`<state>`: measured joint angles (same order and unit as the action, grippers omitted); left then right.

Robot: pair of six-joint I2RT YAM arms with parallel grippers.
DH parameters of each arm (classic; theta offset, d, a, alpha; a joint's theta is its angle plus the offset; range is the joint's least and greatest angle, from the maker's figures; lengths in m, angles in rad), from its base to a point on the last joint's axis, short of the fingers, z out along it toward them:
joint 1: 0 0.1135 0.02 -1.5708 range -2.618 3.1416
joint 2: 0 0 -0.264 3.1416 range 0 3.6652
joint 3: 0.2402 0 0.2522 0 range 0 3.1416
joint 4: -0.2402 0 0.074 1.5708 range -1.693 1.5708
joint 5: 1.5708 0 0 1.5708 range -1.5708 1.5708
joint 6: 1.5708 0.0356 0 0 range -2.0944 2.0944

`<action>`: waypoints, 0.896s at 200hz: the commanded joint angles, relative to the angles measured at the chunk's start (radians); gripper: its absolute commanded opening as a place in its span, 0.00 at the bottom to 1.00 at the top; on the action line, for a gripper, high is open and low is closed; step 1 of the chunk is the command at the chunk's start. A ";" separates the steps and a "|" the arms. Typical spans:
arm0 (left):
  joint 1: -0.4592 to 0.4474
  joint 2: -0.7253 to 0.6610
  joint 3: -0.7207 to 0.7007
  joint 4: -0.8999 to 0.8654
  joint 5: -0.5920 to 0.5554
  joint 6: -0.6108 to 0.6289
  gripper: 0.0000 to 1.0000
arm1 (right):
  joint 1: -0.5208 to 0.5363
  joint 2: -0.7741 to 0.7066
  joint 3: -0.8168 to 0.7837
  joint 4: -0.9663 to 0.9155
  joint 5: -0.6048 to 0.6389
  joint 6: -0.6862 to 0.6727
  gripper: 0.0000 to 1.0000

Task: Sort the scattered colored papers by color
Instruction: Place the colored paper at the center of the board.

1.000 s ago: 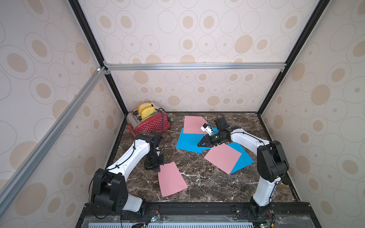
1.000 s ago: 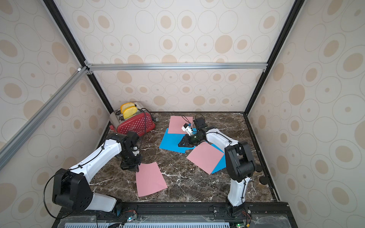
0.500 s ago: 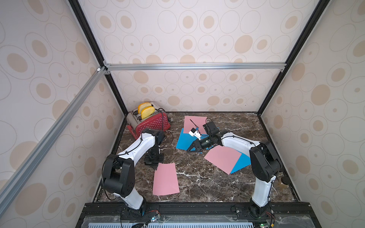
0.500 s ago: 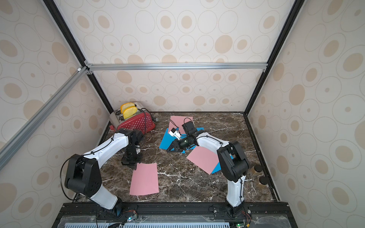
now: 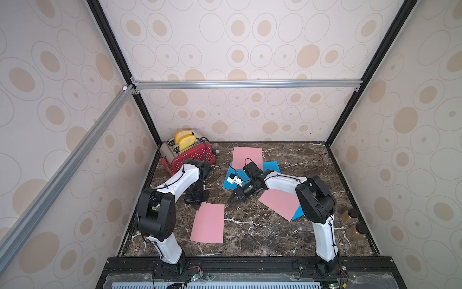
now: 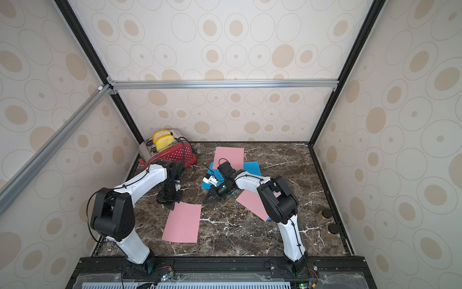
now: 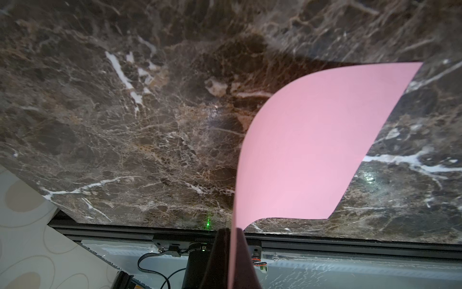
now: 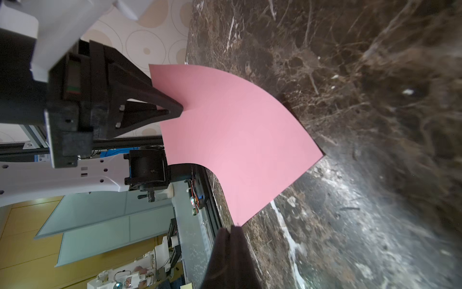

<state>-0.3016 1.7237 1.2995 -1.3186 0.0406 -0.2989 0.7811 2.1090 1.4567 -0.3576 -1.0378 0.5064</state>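
while the left gripper (image 5: 198, 205) stands clamped on the far edge of the front pink sheet (image 5: 208, 224), near its left corner, that edge is raised and the paper curls down to the table (image 5: 262, 237), where its near end lies flat. the left wrist view shows the fingers (image 7: 221, 247) pressed together with the pink edge between them. the right gripper (image 5: 231, 199) is closed too, low over the marble. its tips sit just at the sheet's other far corner. in the right wrist view that corner meets the fingertips (image 8: 225, 240), but i cannot tell whether it is caught between them.

both top views show the back pink sheet (image 6: 230, 156) lying flat near the back wall. it overlaps a blue sheet (image 5: 230, 181) that reaches under the right arm. the right pink sheet (image 5: 280, 204) lies flat on the right side, partly hidden by that arm. it covers a second blue sheet (image 5: 297, 214), of which only a corner shows.

a red toaster (image 5: 197, 156) with two slices in it stands in the back left corner, behind the left arm. two jars (image 5: 350, 216) stand at the right edge.
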 commanded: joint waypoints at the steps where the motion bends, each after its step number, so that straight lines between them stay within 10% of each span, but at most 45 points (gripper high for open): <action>1: -0.007 0.014 0.037 -0.006 -0.008 0.027 0.00 | 0.025 0.035 0.051 -0.059 0.005 -0.029 0.00; 179: -0.010 0.039 0.044 -0.006 0.018 0.037 0.00 | 0.057 0.211 0.131 -0.092 0.066 -0.024 0.00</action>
<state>-0.3038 1.7473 1.3174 -1.3178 0.0521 -0.2825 0.8219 2.2902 1.5650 -0.4419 -0.9836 0.4736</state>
